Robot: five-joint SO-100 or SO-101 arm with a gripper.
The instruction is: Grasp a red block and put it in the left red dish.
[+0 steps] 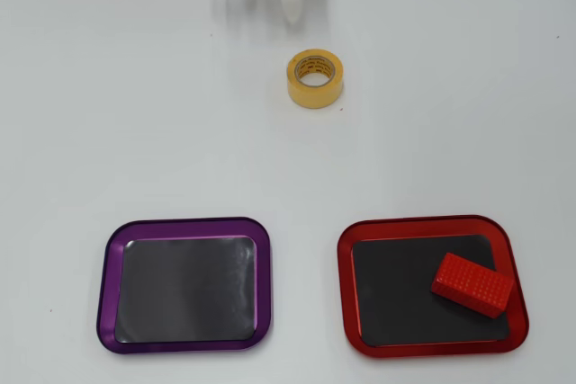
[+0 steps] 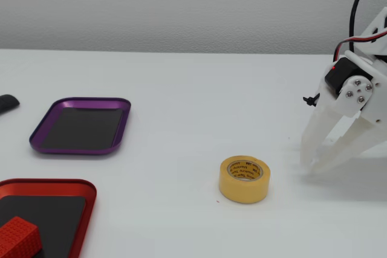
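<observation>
The red block (image 1: 472, 284) lies tilted inside the red dish (image 1: 346, 287), on the right side of its dark floor, touching the rim there. In the fixed view the block (image 2: 18, 237) sits in the same dish (image 2: 60, 183) at the bottom left. My white gripper (image 1: 292, 13) is at the top of the overhead view, far from the dish. In the fixed view the gripper (image 2: 315, 167) points down at the table on the right, its fingertips together and holding nothing.
A yellow tape roll (image 1: 315, 78) stands on the table just in front of the gripper and also shows in the fixed view (image 2: 244, 179). A purple-rimmed tray (image 1: 108, 285) lies beside the red dish. A dark object (image 2: 7, 102) sits at the left edge.
</observation>
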